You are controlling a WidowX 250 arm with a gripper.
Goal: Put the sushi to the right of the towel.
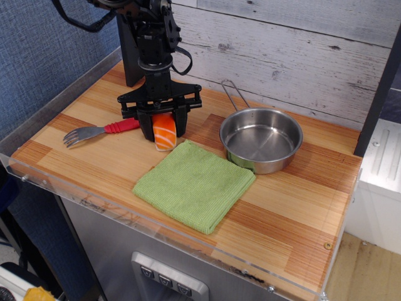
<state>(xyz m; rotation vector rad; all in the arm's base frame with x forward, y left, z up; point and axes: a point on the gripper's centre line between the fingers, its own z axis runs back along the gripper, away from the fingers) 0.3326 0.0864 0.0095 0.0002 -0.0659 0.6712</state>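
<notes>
The sushi (165,134), orange with white stripes, stands on the wooden counter just beyond the far left corner of the light-green towel (194,184). My black gripper (165,129) comes down from above. Its two fingers press against the sushi's left and right sides, so it is shut on the sushi. The sushi's lower end is on or very near the counter. The towel lies flat at the middle of the counter, in front of the gripper.
A steel pan (260,139) with a wire handle sits right of the gripper, touching the towel's far right corner. A red-handled fork (100,130) lies to the left. A board wall runs behind. The clear-edged counter front (156,232) is near the towel.
</notes>
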